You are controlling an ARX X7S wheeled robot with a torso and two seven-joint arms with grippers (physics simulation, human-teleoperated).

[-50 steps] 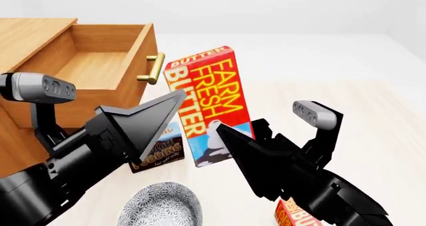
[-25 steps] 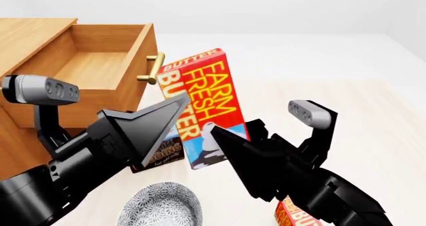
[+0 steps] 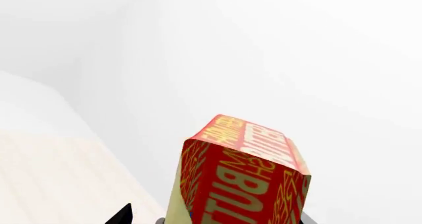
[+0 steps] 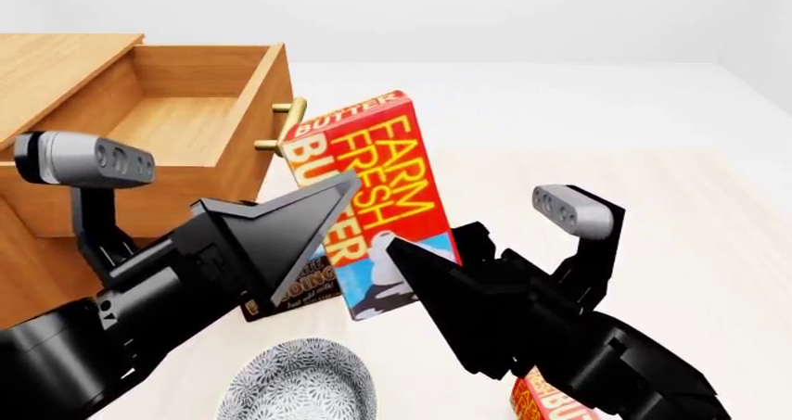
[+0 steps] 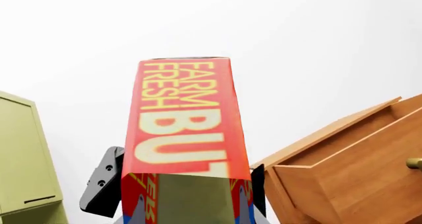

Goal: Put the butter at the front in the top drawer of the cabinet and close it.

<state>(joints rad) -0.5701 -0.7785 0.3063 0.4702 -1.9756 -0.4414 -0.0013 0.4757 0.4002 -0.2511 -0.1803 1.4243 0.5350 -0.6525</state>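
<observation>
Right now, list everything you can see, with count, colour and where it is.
butter carton: one, red-orange with yellow lettering, held upright and tilted between both grippers, beside the drawer front.
second butter carton: one, red-orange, low on the table, mostly hidden by the right arm.
chocolate pudding box: one, dark brown, on the table behind the held carton.
bowl: one, white with grey pattern, near table edge.
top drawer: one, orange-brown wood, open, brass handle.
cabinet: one, orange-brown.
olive cabinet: one, right wrist view only.
left gripper: black.
right gripper: black.
</observation>
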